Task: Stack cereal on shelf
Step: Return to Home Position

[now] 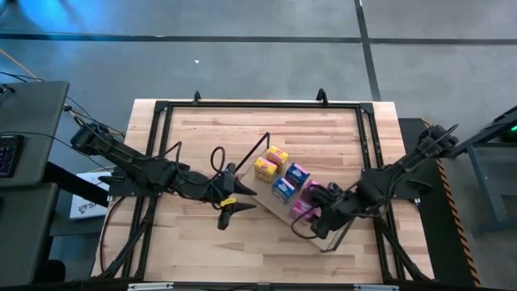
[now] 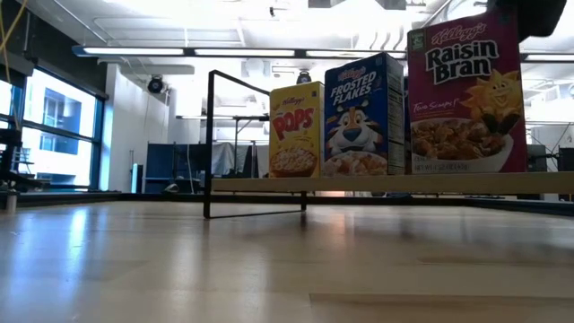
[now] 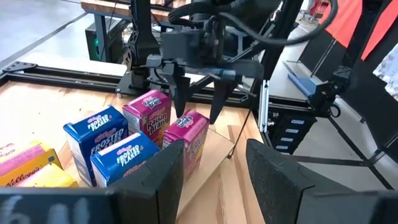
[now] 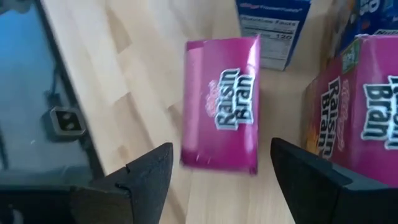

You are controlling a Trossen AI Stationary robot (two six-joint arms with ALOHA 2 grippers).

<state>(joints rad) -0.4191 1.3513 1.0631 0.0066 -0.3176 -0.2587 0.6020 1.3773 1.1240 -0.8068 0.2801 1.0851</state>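
Note:
Six cereal boxes stand upright on the shelf board (image 1: 271, 208), which lies slantwise mid-table: two yellow (image 1: 271, 160), two blue (image 1: 290, 181), two pink (image 1: 304, 200). In the low view a yellow (image 2: 296, 130), a blue (image 2: 363, 117) and a pink box (image 2: 466, 99) show on the shelf board (image 2: 386, 184). My right gripper (image 1: 317, 212) is open over the pink boxes at the board's near-right end. Its fingers (image 3: 181, 99) stand on either side of the top of the end pink box (image 4: 221, 102), apart from it as far as I can see. My left gripper (image 1: 232, 202) waits open just left of the shelf.
A black wire frame (image 2: 211, 144) rises at the shelf's far-left end, and another sticks out by the right gripper (image 1: 327, 242). A black rail frame (image 1: 258, 103) runs around the tabletop's edges. Bare wood lies along the near and far sides of the table.

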